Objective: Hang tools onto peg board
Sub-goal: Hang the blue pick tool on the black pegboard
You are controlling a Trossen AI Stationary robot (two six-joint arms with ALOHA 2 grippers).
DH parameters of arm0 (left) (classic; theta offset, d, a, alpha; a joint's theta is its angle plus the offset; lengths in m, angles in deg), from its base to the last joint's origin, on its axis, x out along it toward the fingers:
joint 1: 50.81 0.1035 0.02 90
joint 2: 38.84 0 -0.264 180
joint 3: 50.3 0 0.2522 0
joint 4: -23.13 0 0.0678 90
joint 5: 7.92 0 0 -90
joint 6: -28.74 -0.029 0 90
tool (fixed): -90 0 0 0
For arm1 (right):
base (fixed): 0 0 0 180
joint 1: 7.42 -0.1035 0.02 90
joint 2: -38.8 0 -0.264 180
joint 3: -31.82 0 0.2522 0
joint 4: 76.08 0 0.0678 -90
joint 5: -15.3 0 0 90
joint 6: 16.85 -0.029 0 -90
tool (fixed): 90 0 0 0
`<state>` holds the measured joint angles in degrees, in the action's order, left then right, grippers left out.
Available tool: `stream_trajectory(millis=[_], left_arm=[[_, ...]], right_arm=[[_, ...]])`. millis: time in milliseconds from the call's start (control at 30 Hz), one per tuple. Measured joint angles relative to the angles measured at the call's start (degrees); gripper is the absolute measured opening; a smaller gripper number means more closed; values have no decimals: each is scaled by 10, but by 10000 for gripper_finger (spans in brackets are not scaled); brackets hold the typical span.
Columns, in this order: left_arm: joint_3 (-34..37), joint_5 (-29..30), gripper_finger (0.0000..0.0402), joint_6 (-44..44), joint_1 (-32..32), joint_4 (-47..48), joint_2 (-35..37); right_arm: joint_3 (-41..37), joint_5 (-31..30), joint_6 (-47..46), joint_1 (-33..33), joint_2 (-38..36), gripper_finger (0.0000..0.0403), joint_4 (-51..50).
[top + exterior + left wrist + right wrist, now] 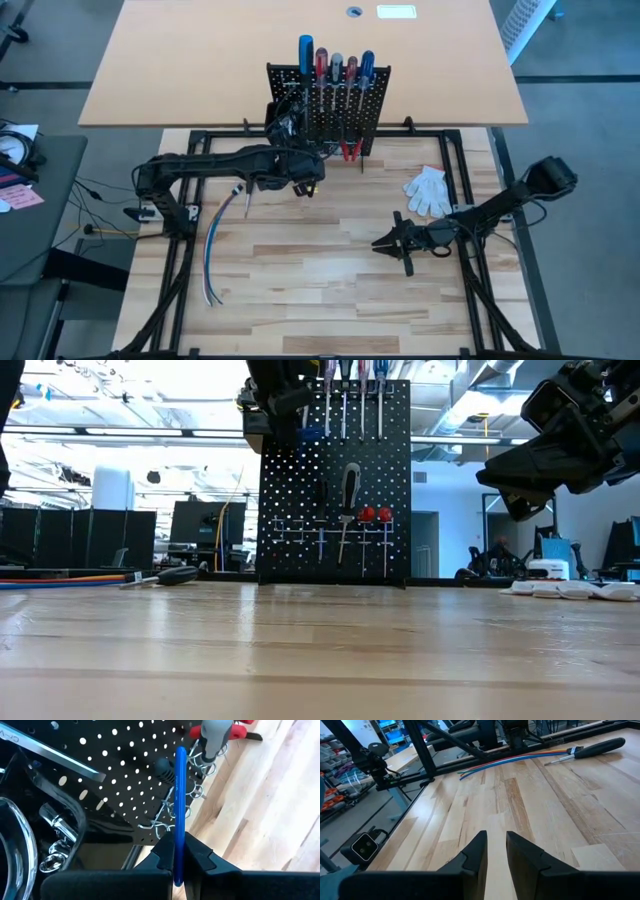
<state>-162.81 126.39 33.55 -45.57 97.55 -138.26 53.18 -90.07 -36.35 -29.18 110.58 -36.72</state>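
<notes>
1. My left gripper is clenched on a thin blue tool, right against the peg board.
2. My right gripper hangs over bare table, jaws slightly parted, holding nothing.
3. I can partly read lettering on a metal tool.

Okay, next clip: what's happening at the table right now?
The left gripper is shut on a thin blue tool, held up against the peg board near its wire hooks. Several screwdrivers already stand in the board's top rail, and red-handled pliers hang low. A black-handled screwdriver lies on the table. The right gripper waits mid-table, holding nothing.
</notes>
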Motion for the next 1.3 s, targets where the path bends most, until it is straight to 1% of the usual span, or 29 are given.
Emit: stream_trajectory(millis=[200,400,1300], left_arm=[[15,-5,4,2,4,-4,1],[15,-15,4,-1,4,-5,2],[16,-23,4,14,-7,3,0]], right_arm=[[0,0,0,0,0,79,0],[0,0,0,0,0,79,0],[0,0,0,0,0,79,0]])
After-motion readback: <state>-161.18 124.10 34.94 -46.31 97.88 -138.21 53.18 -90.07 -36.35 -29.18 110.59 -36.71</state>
